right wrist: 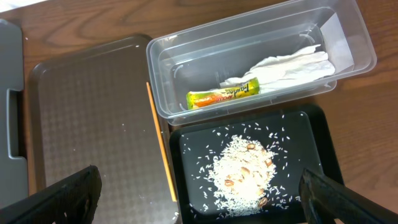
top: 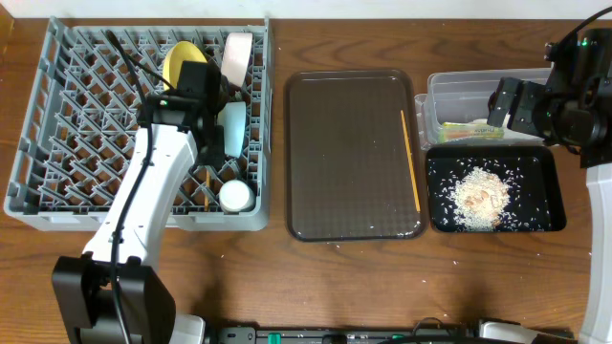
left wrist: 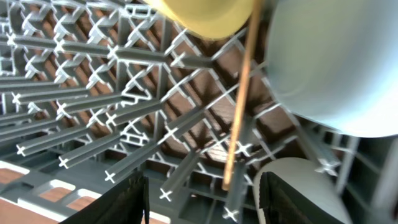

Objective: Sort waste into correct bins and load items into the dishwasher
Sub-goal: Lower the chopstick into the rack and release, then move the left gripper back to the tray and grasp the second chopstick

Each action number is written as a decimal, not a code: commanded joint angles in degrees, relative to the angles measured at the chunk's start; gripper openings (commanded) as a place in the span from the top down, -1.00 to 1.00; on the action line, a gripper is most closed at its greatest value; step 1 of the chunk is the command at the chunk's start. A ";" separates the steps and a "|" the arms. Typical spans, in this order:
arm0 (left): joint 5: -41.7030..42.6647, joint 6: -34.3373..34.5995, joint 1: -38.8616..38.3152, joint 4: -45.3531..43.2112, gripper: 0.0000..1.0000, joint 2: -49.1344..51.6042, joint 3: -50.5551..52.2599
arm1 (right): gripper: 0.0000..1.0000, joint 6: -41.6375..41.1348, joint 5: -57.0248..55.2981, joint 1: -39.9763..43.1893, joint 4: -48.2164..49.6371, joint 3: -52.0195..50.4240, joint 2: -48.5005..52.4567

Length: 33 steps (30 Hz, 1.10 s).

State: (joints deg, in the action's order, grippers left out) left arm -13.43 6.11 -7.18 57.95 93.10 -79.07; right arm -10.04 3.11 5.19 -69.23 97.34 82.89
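The grey dish rack [top: 57, 124] holds the yellow plate [top: 178, 59], a white bowl [top: 236, 53], the light blue bowl [top: 234, 129], the white cup [top: 236, 195] and one chopstick [top: 207, 186]. My left gripper [left wrist: 202, 199] is open and empty over the rack, above that chopstick [left wrist: 239, 99]. The second chopstick [top: 410, 158] lies on the brown tray [top: 344, 153]. The snack wrapper [right wrist: 222, 95] and white napkin [right wrist: 286, 65] lie in the clear tub [right wrist: 186, 56]. Rice scraps [right wrist: 245, 174] fill the black tray [right wrist: 186, 186]. My right gripper [right wrist: 199, 196] is open and empty above the clear tub.
A few rice grains lie on the brown tray and on the wooden table [top: 335, 277] in front of it. The rack's upright pegs [left wrist: 93, 93] stand close under my left gripper. The left arm [top: 143, 210] reaches over the rack's front edge.
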 commanded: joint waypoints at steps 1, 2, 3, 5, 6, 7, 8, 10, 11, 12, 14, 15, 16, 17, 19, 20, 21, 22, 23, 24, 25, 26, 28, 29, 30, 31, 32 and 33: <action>8.63 0.42 -1.57 1.29 -0.22 -1.99 -8.31 | -0.99 0.02 -0.28 0.04 -0.02 -0.02 0.00; 10.97 0.39 -2.36 1.75 -0.22 -1.92 -9.84 | -0.99 0.02 -0.28 0.04 -0.02 -0.02 0.00; 12.81 0.42 -3.41 2.01 -0.23 -1.88 -10.99 | -0.99 0.02 -0.28 0.04 -0.02 -0.02 0.00; 14.69 1.51 -6.08 2.08 -0.23 -1.75 -12.48 | -0.98 0.02 -0.28 0.04 -0.02 -0.02 0.00; 14.78 2.47 -7.72 1.97 -0.23 -1.55 -12.98 | -0.98 0.02 -0.28 0.04 -0.02 -0.02 0.00; 14.75 3.39 -9.49 1.73 -0.23 -1.27 -13.31 | -0.98 0.02 -0.28 0.04 -0.02 -0.02 0.00; 14.78 4.59 -11.37 1.40 -0.23 -0.81 -13.51 | -0.99 0.02 -0.28 0.04 -0.02 -0.02 0.00; 14.80 7.41 -15.37 -0.02 -0.24 0.68 -13.60 | -0.98 0.02 -0.28 0.04 -0.02 -0.02 0.00; 14.80 9.01 -17.16 -0.94 -0.23 1.70 -13.60 | -0.99 0.02 -0.28 0.04 -0.02 -0.02 0.00; 14.78 10.69 -18.86 -2.03 -0.23 2.95 -13.60 | -0.99 0.02 -0.28 0.04 -0.02 -0.02 0.00; 14.80 14.38 -21.86 -4.61 -0.23 5.79 -13.60 | -0.99 0.02 -0.28 0.04 -0.02 -0.02 0.00; 14.80 16.11 -23.21 -6.05 -0.23 7.32 -13.60 | -0.98 0.02 -0.28 0.04 -0.02 -0.02 0.00; 14.82 17.55 -24.50 -7.65 -0.24 8.83 -13.60 | -0.99 0.02 -0.28 0.04 -0.02 -0.02 0.00; 15.04 18.84 -25.73 -9.35 -0.25 10.32 -13.60 | -0.98 0.02 -0.28 0.04 -0.02 -0.02 0.00; 16.41 20.76 -27.98 -13.44 -0.31 13.42 -13.60 | -0.98 0.02 -0.28 0.04 -0.02 -0.02 0.00; 17.38 21.09 -28.92 -15.39 -0.31 14.69 -13.60 | -0.99 0.02 -0.28 0.04 -0.02 -0.02 0.00; 18.12 21.24 -29.81 -17.31 -0.32 16.00 -13.60 | -0.98 0.02 -0.28 0.04 -0.02 -0.02 0.00; 18.53 21.31 -30.73 -19.19 -0.32 17.18 -13.60 | -0.98 0.02 -0.28 0.04 -0.02 -0.02 0.00; 18.60 21.51 -31.65 -21.03 -0.32 18.36 -13.60 | -0.98 0.02 -0.28 0.04 -0.02 -0.02 0.00; 18.56 21.46 -32.48 -22.71 -0.33 19.47 -13.57 | -0.98 0.02 -0.28 0.04 -0.02 -0.02 0.00; 18.53 21.49 -33.24 -24.39 -0.32 20.52 -13.57 | -0.98 0.02 -0.28 0.04 -0.02 -0.02 0.00; 18.53 21.49 -33.97 -26.01 -0.32 21.70 -13.57 | -0.99 0.02 -0.28 0.04 -0.02 -0.02 0.00; 18.51 21.57 -35.15 -28.96 -0.32 23.80 -13.53 | -0.99 0.02 -0.28 0.04 -0.02 -0.02 0.00; 18.32 21.73 -35.80 -30.29 -0.31 24.96 -13.53 | -0.98 0.02 -0.28 0.04 -0.02 -0.02 0.00; 18.16 21.81 -36.24 -31.36 -0.32 25.97 -13.53 | -0.99 0.02 -0.28 0.04 -0.02 -0.02 0.00; 18.03 21.92 -36.63 -32.28 -0.31 26.88 -13.53 | -0.98 0.02 -0.28 0.04 -0.02 -0.02 0.00; 17.79 22.12 -36.98 -33.05 -0.31 27.78 -13.53 | -0.99 0.02 -0.28 0.04 -0.02 -0.02 0.00; 17.38 22.12 -37.33 -33.83 -0.31 28.63 -13.53 | -0.98 0.02 -0.28 0.04 -0.02 -0.02 0.00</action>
State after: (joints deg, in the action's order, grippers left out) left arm 4.58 27.24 -43.94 25.23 119.24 -91.98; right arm -10.04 3.11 5.19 -69.21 97.34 82.89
